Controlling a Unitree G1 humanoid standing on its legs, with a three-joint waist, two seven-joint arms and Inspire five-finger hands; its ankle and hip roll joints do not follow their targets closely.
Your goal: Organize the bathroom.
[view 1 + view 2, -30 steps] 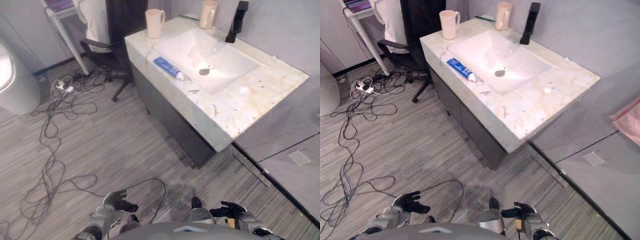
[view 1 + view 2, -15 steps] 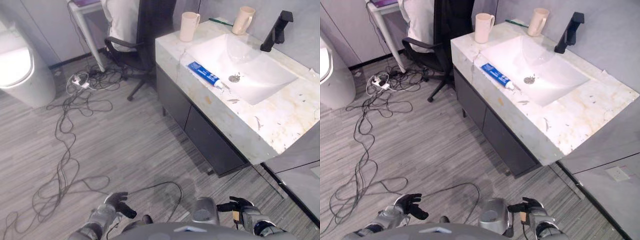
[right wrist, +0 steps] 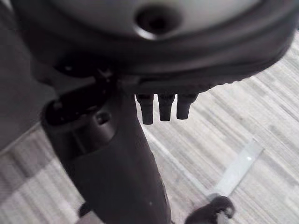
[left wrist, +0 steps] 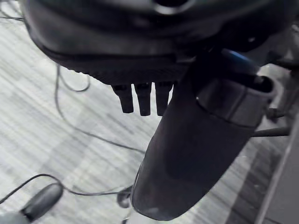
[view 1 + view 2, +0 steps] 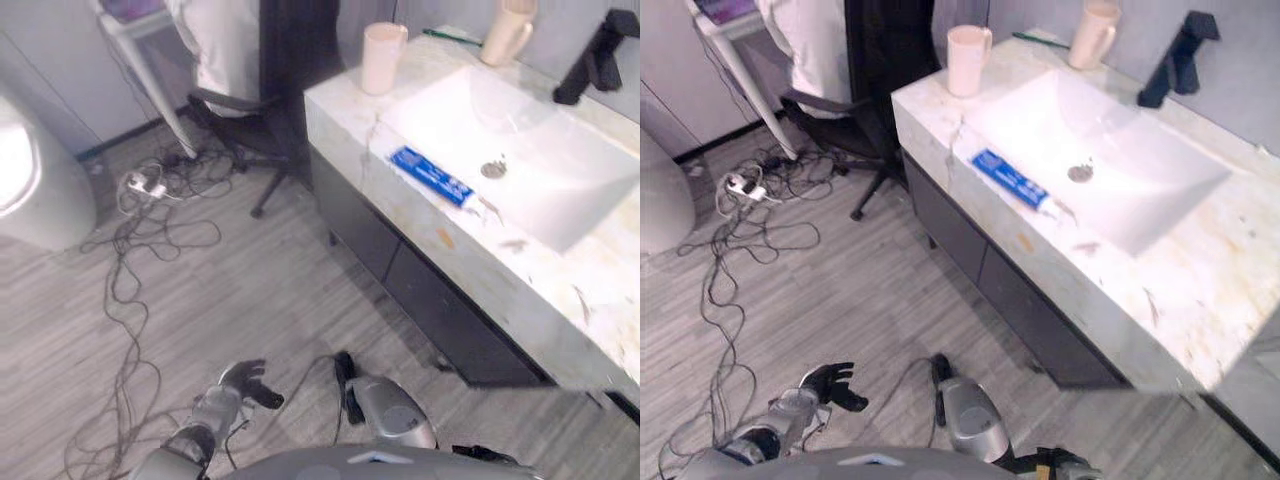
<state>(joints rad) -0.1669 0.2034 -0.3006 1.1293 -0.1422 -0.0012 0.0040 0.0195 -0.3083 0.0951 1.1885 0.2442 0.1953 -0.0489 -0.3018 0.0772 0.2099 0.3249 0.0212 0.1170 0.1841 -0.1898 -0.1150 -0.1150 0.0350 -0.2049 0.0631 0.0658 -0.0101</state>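
A blue toothpaste tube (image 5: 432,176) lies on the marble counter (image 5: 350,110), on the front rim of the white sink basin (image 5: 560,170). One cream cup (image 5: 383,44) stands at the counter's left corner. A second cup (image 5: 505,30) stands at the back by a black faucet (image 5: 598,45), with a thin green toothbrush (image 5: 445,35) lying between the cups. My left hand (image 5: 243,384) hangs low over the floor, open and holding nothing. My right hand (image 3: 163,106) also hangs open over the floor, holding nothing.
A dark cabinet (image 5: 430,300) sits under the counter. White clothing hangs over a black office chair (image 5: 250,110) left of the vanity. Loose cables and a power strip (image 5: 140,183) sprawl over the floor. A white toilet (image 5: 30,180) stands at far left.
The whole picture has shifted, so the camera has moved; the vanity now lies closer and further right. Both hands stay low and hold nothing.
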